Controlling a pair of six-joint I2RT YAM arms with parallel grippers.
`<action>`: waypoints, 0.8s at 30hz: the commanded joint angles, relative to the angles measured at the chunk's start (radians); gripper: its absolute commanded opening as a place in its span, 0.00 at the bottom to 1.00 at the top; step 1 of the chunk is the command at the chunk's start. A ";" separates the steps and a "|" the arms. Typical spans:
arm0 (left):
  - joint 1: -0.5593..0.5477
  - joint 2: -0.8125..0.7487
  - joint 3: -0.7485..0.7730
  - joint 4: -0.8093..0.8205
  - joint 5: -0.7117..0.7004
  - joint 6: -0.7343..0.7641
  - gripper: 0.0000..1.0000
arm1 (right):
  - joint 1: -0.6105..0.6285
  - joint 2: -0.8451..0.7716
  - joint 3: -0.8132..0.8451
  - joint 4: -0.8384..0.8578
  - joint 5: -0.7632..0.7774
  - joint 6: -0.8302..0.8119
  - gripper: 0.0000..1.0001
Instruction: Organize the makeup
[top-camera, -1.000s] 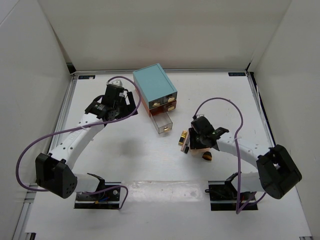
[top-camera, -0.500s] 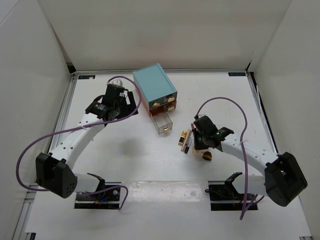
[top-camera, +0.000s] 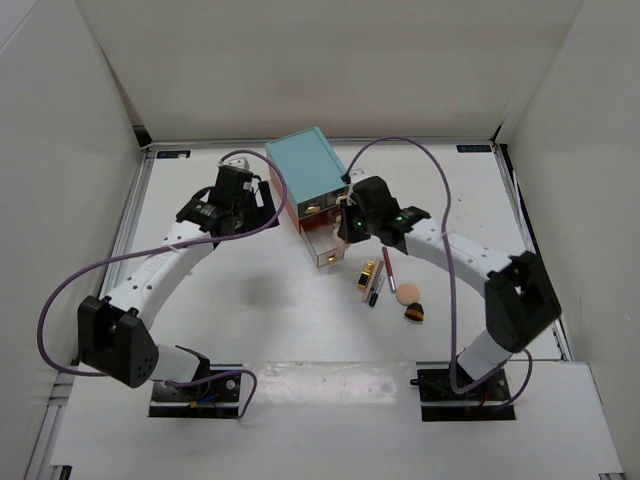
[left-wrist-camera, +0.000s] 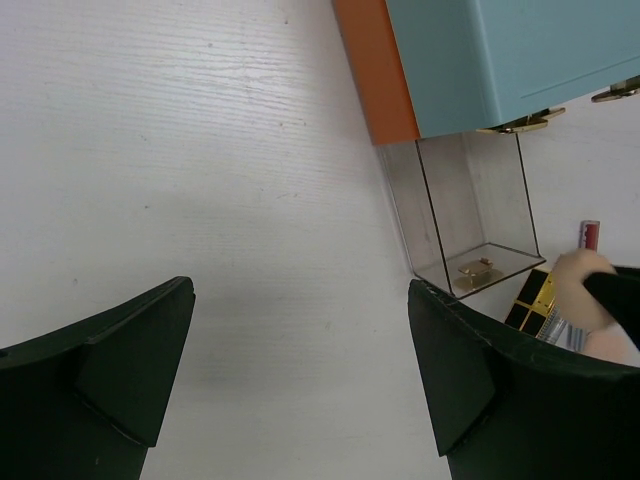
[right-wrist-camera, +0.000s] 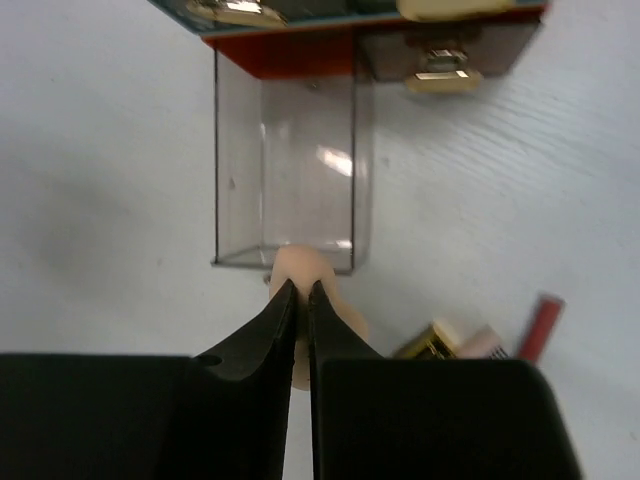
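Observation:
My right gripper (top-camera: 347, 228) (right-wrist-camera: 302, 290) is shut on a peach sponge (right-wrist-camera: 300, 262) and holds it above the front edge of the open clear drawer (right-wrist-camera: 285, 170) (top-camera: 325, 246) of the teal drawer box (top-camera: 308, 170). Loose makeup lies right of the drawer: a gold lipstick tube (top-camera: 368, 272) (right-wrist-camera: 430, 342), a slim reddish stick (top-camera: 388, 270) (right-wrist-camera: 540, 325), a black stick (top-camera: 376, 293), another peach sponge (top-camera: 406, 292) and a dark brown sponge (top-camera: 414, 312). My left gripper (top-camera: 240, 197) (left-wrist-camera: 300, 380) is open and empty over bare table left of the box.
The teal box sits on an orange base (left-wrist-camera: 375, 70) with gold handles (right-wrist-camera: 440, 75). The clear drawer shows empty in the left wrist view (left-wrist-camera: 470, 220). White walls close in the table on three sides. Purple cables loop over both arms.
My right arm swung up and left from the makeup pile to the open drawer, carrying a peach sponge. The pile is now uncovered. My left arm barely moved.

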 joint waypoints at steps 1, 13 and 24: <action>-0.004 -0.009 0.049 -0.012 -0.006 0.018 0.98 | 0.030 0.097 0.106 0.125 -0.048 -0.041 0.10; -0.002 0.000 0.056 0.000 -0.013 0.018 0.98 | 0.055 0.240 0.183 0.168 0.044 -0.056 0.37; -0.001 0.009 0.042 0.034 0.021 0.013 0.98 | 0.052 0.111 0.143 0.076 0.129 -0.108 0.72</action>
